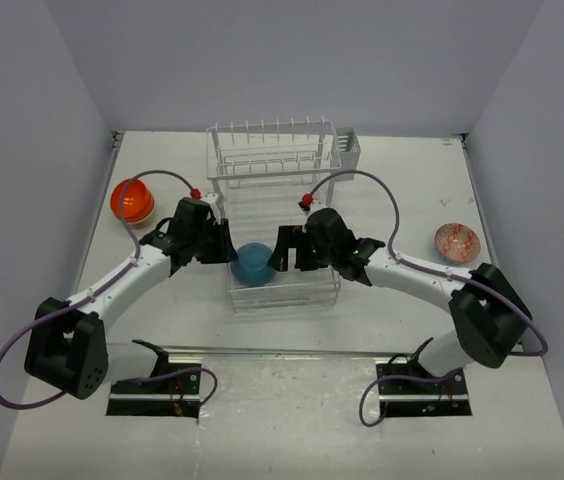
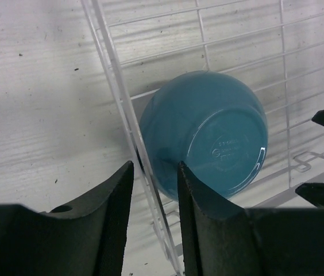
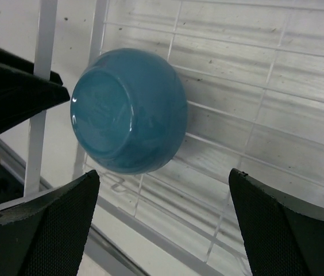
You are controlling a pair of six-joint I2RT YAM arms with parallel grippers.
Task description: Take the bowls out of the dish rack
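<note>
A plain teal bowl (image 1: 253, 264) lies upside down and tilted at the left edge of the white dish rack's (image 1: 272, 170) flat tray section. My left gripper (image 1: 224, 246) is at its left side. In the left wrist view its narrowed jaws (image 2: 155, 168) straddle the rack's side wire (image 2: 128, 123) and the teal bowl's (image 2: 208, 132) near edge, with a gap still showing. My right gripper (image 1: 280, 250) stands wide open just right of the bowl. In the right wrist view the bowl (image 3: 128, 109) sits ahead and left of those fingers (image 3: 165, 172).
An orange bowl (image 1: 132, 200) sits on the table left of the rack. A reddish speckled bowl (image 1: 457, 241) sits at the right. A grey cutlery caddy (image 1: 348, 148) hangs on the rack's back right corner. Upright tines (image 1: 267, 135) fill the rack's far half.
</note>
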